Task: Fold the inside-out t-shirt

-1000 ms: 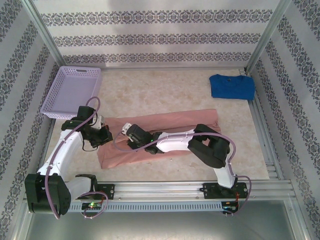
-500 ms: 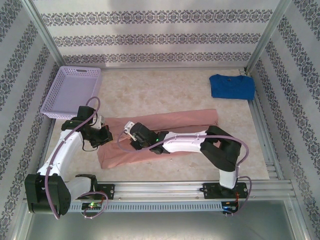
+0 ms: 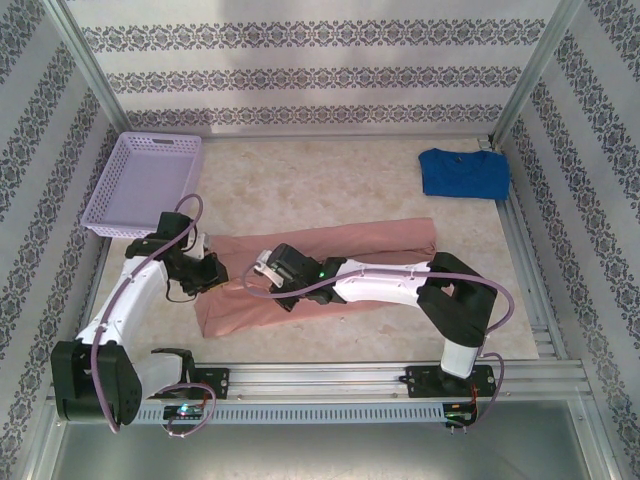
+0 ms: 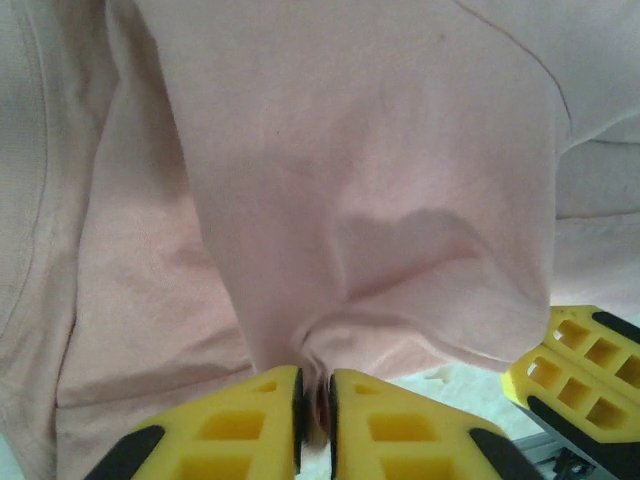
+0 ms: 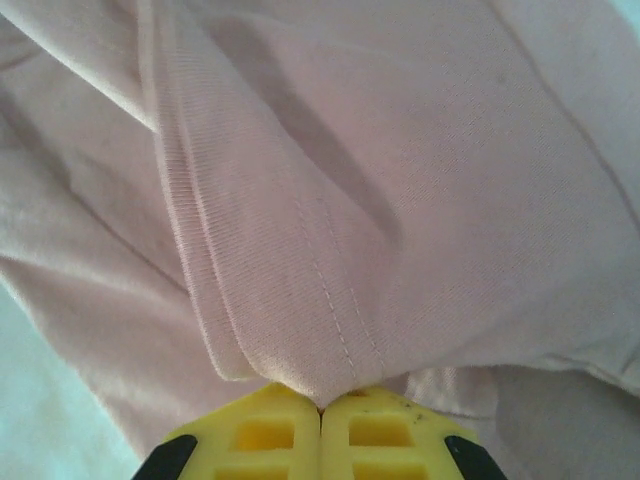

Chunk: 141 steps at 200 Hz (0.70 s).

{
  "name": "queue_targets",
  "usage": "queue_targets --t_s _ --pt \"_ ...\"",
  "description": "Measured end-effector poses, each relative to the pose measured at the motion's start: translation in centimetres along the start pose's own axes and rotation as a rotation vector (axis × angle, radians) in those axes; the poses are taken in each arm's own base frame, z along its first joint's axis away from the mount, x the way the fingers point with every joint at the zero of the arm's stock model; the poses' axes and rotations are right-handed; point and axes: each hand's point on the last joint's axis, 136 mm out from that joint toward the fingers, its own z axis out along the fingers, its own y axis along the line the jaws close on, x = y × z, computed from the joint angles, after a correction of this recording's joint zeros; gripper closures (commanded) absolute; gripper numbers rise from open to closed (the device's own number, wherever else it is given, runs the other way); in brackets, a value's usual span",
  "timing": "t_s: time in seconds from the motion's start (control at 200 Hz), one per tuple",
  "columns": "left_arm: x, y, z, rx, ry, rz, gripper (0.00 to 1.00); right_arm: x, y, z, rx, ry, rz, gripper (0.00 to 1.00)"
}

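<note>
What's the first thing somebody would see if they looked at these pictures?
A long pink t-shirt lies stretched across the middle of the table, and the left tool and right tool each pinch its cloth near its left end. A bright blue t-shirt sits in the far right corner, and a lilac basket at the far left.

The inside-out t-shirt (image 3: 385,238) is salmon-pink and folded into a long narrow band. It lies mostly flat around the middle of the top view, slanting from lower left up to the right. The lower-left end looks wider and a bit rumpled, while the right end is neater. Up close in the left wrist view, the cotton is soft and bunches into a hanging fold near the bottom centre. The right wrist view shows stacked layers with a ribbed edge and double stitch lines.
</note>
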Motion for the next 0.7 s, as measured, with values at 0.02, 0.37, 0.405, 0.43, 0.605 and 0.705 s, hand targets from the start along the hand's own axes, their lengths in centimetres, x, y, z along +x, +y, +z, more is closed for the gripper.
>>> queue_targets --t_s 0.02,0.37,0.405,0.43,0.605,0.705 --pt "0.1 0.1 0.0 -0.003 0.002 0.001 0.67 0.2 0.1 0.0 -0.007 0.009 -0.002 0.88" --pt "-0.8 1.2 -1.1 -0.078 -0.091 -0.038 0.50 2.1 0.8 -1.4 -0.147 0.099 -0.023 0.64" --pt "-1.1 1.0 -0.9 -0.069 -0.102 -0.047 0.50 1.8 0.6 -1.6 -0.160 0.089 -0.014 0.62" --pt "-1.3 0.7 -0.8 -0.060 -0.109 -0.049 0.50 1.6 0.5 -1.7 -0.166 0.082 -0.007 0.61" --pt "-2.7 -0.9 1.4 -0.030 -0.112 -0.031 0.50 -0.2 0.0 -2.0 -0.221 0.015 0.068 0.64" --pt "-3.6 -1.7 3.2 -0.013 -0.108 -0.018 0.50 -1.5 0.4 -1.1 -0.253 -0.016 0.114 0.68"
